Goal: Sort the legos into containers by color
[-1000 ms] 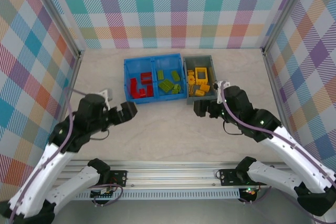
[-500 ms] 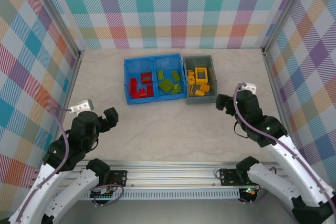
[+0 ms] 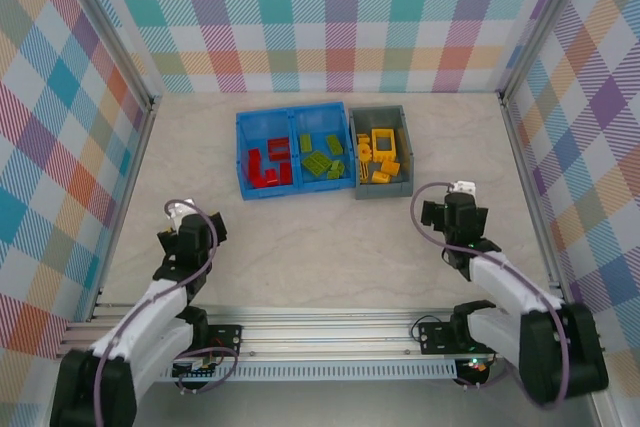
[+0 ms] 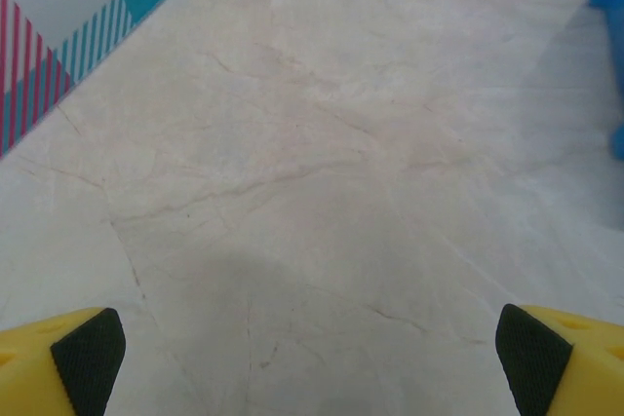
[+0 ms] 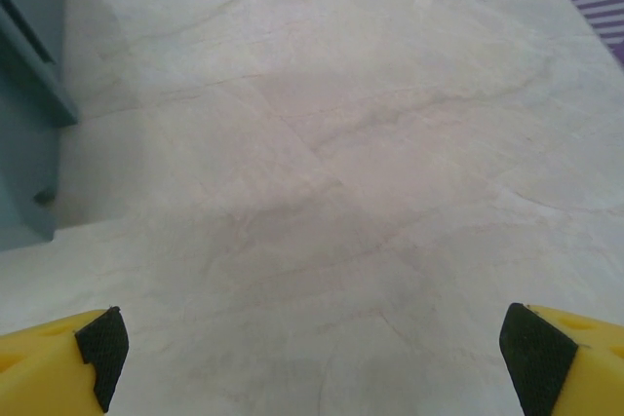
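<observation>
I judge sorting complete: red legos (image 3: 268, 169) and green legos (image 3: 322, 159) occupy separate compartments of the blue bin (image 3: 240, 123) ahead-right of my left claw (image 3: 190, 235), yellow legos (image 3: 379, 155) the grey bin (image 3: 378, 110) ahead-left of my right claw (image 3: 450, 217), both claws spread and empty, no brick left on the desk (image 3: 320, 247).

We count two containers, a blue bin (image 3: 240, 152) and a grey bin (image 3: 380, 114), and three brick colours: red legos (image 3: 262, 175), green legos (image 3: 318, 162) and yellow legos (image 3: 380, 176), too small to tally.

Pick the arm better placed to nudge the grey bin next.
Right, likely. The right pincer, open, sits near-right of the grey bin; the left pincer sits left of the blue bin, farther off.
</observation>
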Tool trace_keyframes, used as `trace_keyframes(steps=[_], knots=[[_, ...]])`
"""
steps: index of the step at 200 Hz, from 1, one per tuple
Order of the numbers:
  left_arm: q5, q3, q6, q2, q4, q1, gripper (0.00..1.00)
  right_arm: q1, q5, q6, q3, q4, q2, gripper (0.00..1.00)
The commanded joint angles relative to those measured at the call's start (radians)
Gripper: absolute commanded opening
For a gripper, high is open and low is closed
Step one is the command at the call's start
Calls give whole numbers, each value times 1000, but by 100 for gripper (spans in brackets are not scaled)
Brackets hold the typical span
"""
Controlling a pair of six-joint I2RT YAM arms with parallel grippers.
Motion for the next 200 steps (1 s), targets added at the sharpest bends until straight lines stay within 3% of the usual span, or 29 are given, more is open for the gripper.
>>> trace_keyframes(steps=[1, 38, 78, 84, 97, 107, 124, 200], knots=[[84, 24, 51, 143, 339, 36, 100, -14, -86, -84, 26, 297, 122, 100], [160, 110, 67, 437, 584, 81, 100, -60, -179, -138, 46, 536, 274, 100], [292, 149, 122, 617, 718, 125, 100, -130, -293, -125, 11, 771, 445, 100], [323, 153, 134, 631, 722, 125, 100, -131, -302, -127, 25, 723, 443, 100], [325, 114, 143, 711, 893, 122, 100, -134, -324, -130, 52, 688, 449, 100], [343, 140, 142, 676, 776, 122, 100, -149, -333, -113, 63, 655, 443, 100], [355, 180, 149, 687, 718, 122, 100, -164, -338, -98, 69, 645, 444, 100], [355, 175, 151, 694, 744, 121, 100, -166, -338, -97, 72, 639, 444, 100]])
